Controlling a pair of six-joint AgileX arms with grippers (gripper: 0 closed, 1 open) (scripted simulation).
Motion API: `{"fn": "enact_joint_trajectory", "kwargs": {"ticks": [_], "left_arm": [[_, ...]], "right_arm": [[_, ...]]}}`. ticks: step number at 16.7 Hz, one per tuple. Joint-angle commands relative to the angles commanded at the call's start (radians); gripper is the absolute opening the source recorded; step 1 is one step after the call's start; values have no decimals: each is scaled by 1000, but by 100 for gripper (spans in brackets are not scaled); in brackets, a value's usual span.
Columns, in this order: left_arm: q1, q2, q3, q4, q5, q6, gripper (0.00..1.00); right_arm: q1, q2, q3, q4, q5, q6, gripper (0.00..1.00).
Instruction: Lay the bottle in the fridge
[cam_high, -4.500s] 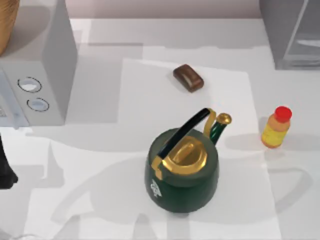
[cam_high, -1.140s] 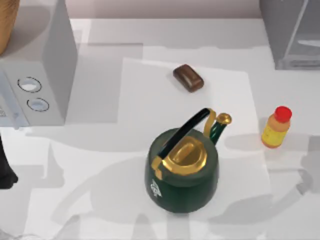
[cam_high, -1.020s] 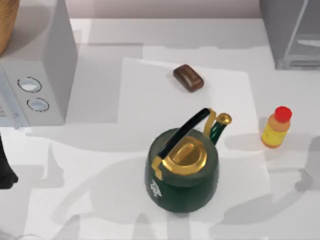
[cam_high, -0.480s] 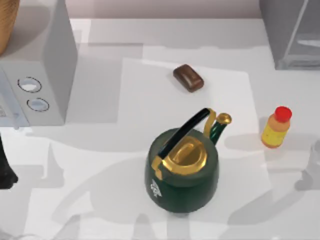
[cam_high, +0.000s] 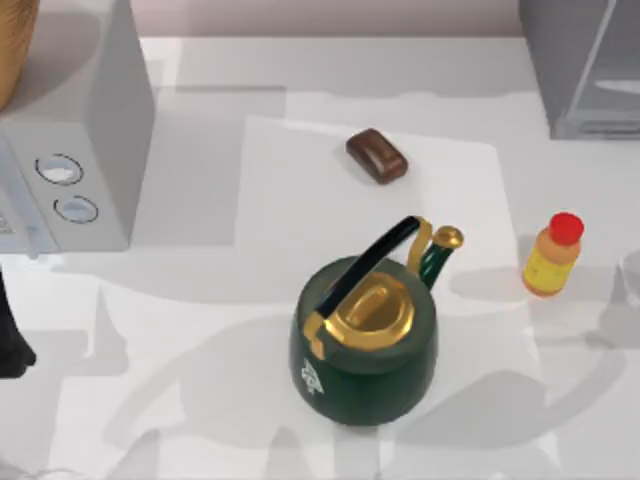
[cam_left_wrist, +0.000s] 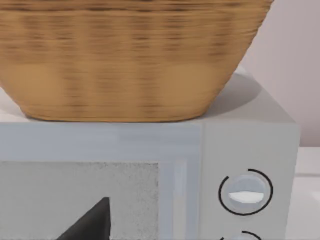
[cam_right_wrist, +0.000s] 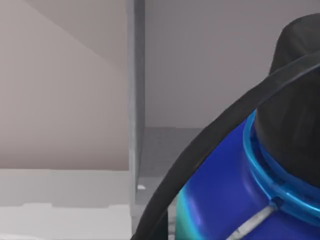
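Observation:
The bottle (cam_high: 553, 255), orange-yellow with a red cap, stands upright on the table toward the right side, apart from everything else. The fridge (cam_high: 585, 70), a dark-grey box with a see-through panel, stands at the far right corner. Its pale frame edge (cam_right_wrist: 135, 100) rises close in front of the right wrist camera, beside a blue bottle with a black cap and loop. My right arm's shadow (cam_high: 620, 320) falls on the table just right of the orange-yellow bottle. My left arm (cam_high: 10, 345) is parked at the table's left edge.
A big green kettle (cam_high: 365, 325) with a gold lid stands mid-table, left of the bottle. A brown block (cam_high: 377, 155) lies behind it. A light-grey microwave (cam_high: 70, 170) with two dials stands at the left, with a wicker basket (cam_left_wrist: 130, 55) on top.
The right arm's shadow has slid along the table's right edge toward the far side, up beside the bottle. The bottle, the kettle and the left arm have not moved.

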Motion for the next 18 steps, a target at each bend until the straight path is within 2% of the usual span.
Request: {"fn": "enact_joint_trajectory", "kwargs": {"ticks": [4, 13, 18], "left_arm": [[0, 0, 0, 0, 0, 0, 100], [0, 0, 0, 0, 0, 0, 100], [0, 0, 0, 0, 0, 0, 100]], "right_arm": [[-51, 357, 179, 205, -45, 13, 1], [-179, 1405, 622, 712, -156, 30, 1], [-224, 1778, 793, 908, -203, 28, 1]]}}
